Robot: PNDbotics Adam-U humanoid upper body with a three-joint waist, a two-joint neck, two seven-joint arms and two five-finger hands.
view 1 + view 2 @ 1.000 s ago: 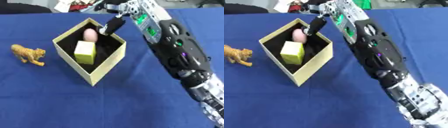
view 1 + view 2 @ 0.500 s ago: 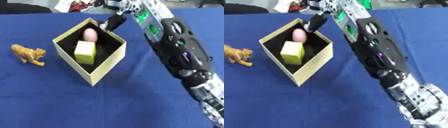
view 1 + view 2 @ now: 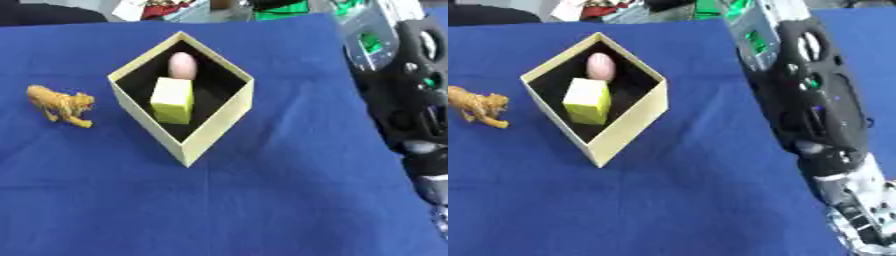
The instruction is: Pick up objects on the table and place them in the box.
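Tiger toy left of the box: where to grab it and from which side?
Likely the tiger toy by its torso, from above, thumb and fingers on its flanks. It stands upright on the blue cloth, apart from the box; its legs and tail look too thin to pinch.

The box [image 3: 215, 135] sits on the table [image 3: 262, 210] left of the right arm [image 3: 807, 100], holding an egg [image 3: 182, 65] behind a block [image 3: 172, 100], with a tiger figure [image 3: 59, 104] further left.
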